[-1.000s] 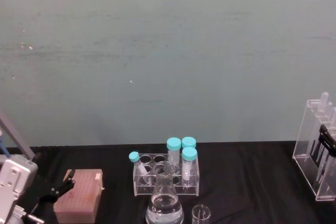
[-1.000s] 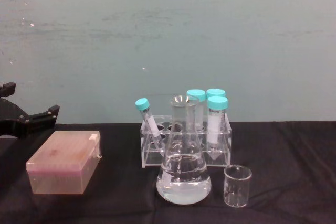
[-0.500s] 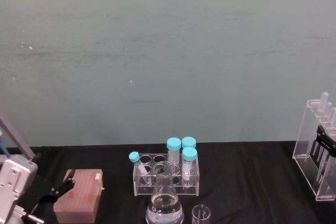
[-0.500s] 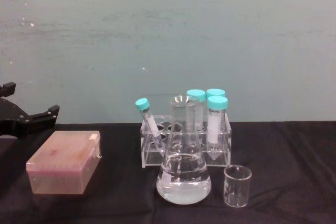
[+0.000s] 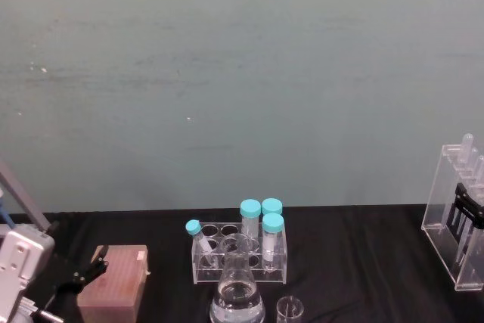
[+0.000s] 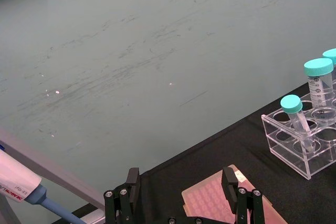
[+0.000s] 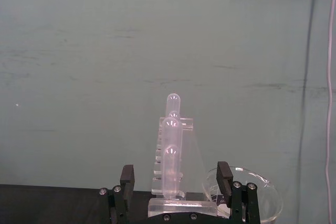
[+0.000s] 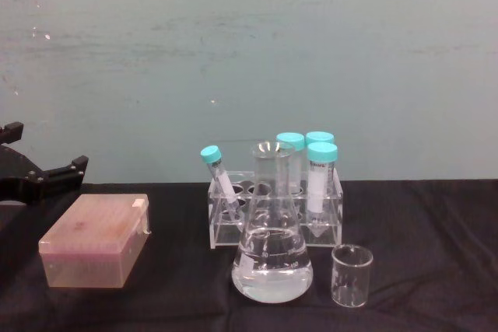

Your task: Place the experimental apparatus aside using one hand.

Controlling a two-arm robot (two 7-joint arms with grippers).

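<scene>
The tall acrylic stand (image 5: 454, 213) with long pipettes is at the table's far right. My right gripper (image 5: 469, 215) is at the stand. In the right wrist view it (image 7: 176, 178) is open, and the stand (image 7: 172, 156) rises between its fingers without touching them. The conical flask (image 8: 272, 250) with clear liquid stands front centre, also seen as the flask (image 5: 238, 294) from the head. The small beaker (image 8: 352, 274) is just right of it. My left gripper (image 6: 180, 182) hangs open at the far left, over the far left corner of a pink box.
A clear tube rack (image 8: 272, 211) with teal-capped tubes stands behind the flask. The pink tip box (image 8: 97, 240) lies at the left. A glass dish (image 7: 262, 198) sits beside the stand. A pipettor (image 6: 21, 190) leans at the left edge.
My right gripper's black fingers have shifted slightly lower against the stand. The stand, flask, beaker and left arm have not moved.
</scene>
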